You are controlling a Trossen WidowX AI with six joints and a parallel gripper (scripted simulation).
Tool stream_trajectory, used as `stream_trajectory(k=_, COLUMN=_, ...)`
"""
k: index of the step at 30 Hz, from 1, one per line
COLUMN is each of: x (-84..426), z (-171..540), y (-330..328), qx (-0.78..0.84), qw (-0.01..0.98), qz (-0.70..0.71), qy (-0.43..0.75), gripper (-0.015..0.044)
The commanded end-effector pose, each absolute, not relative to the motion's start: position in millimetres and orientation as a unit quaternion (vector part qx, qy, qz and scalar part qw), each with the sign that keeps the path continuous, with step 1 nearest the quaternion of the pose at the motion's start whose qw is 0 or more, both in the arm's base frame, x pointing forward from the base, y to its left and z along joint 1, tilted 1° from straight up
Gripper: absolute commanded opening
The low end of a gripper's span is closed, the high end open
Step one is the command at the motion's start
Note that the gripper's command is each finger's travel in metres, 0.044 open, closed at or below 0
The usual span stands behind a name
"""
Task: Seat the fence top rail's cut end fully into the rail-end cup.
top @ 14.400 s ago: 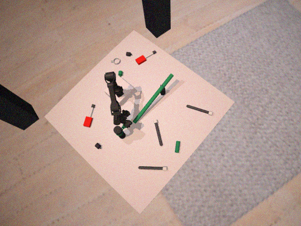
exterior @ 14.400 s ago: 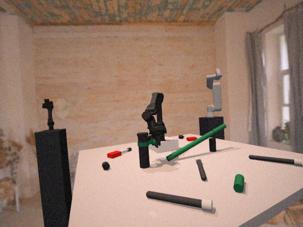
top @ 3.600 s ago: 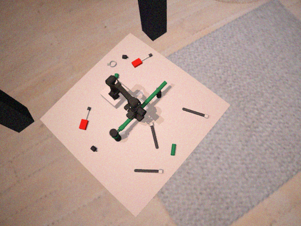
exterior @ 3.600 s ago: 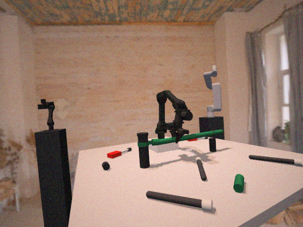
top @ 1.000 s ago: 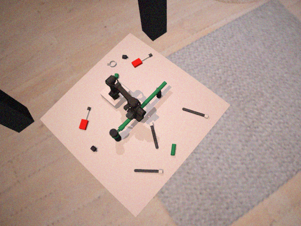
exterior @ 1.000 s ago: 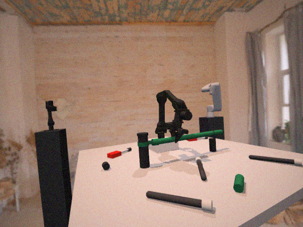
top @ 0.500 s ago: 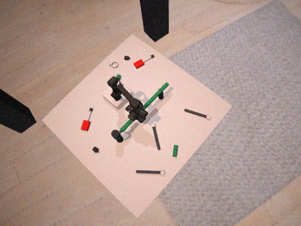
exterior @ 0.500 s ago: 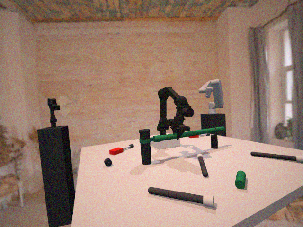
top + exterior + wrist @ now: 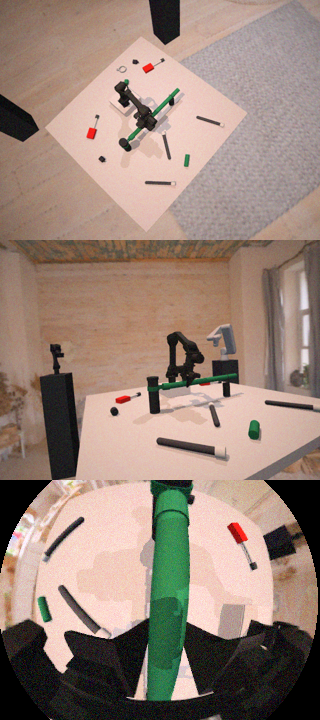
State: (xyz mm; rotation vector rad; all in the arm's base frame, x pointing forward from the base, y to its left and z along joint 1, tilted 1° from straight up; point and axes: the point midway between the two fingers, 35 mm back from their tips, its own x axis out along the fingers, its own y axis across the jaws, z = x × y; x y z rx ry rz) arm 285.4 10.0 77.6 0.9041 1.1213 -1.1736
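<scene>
The green rail (image 9: 162, 105) (image 9: 214, 379) (image 9: 171, 570) slopes between two posts. My gripper (image 9: 190, 383) (image 9: 164, 622) is shut on the rail around its middle, one finger on each side. The big black post (image 9: 154, 404) stands upright with the green brace band (image 9: 153, 388) near its cap. The rail-end cup (image 9: 131, 136) (image 9: 165, 386) (image 9: 171, 502) hangs on the band's side. The rail's near end meets the cup mouth in the wrist view; how deep it sits inside is hidden. The rail's other end passes through the loop cap on the small black post (image 9: 171, 102) (image 9: 226, 390) and sticks out beyond.
Dark rods with white ends (image 9: 166, 145) (image 9: 191, 445) (image 9: 77, 607) and a green cylinder (image 9: 186, 160) (image 9: 254, 429) lie on the table. Red-handled tools (image 9: 91, 133) (image 9: 123, 399), a grey ring clamp (image 9: 125, 69) and small black pieces (image 9: 102, 159) lie toward the other sides.
</scene>
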Motion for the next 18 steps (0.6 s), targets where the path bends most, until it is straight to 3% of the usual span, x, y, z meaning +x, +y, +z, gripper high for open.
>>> stream_trajectory(k=1, x=287.2, z=79.0, y=5.7, qx=0.388, qw=0.602, qz=-0.507, qy=0.479, gripper=0.0000)
stream_trajectory(k=18, x=289.1, z=79.9, y=-1.1, qx=0.388, qw=0.602, qz=-0.508, qy=0.479, gripper=0.0000)
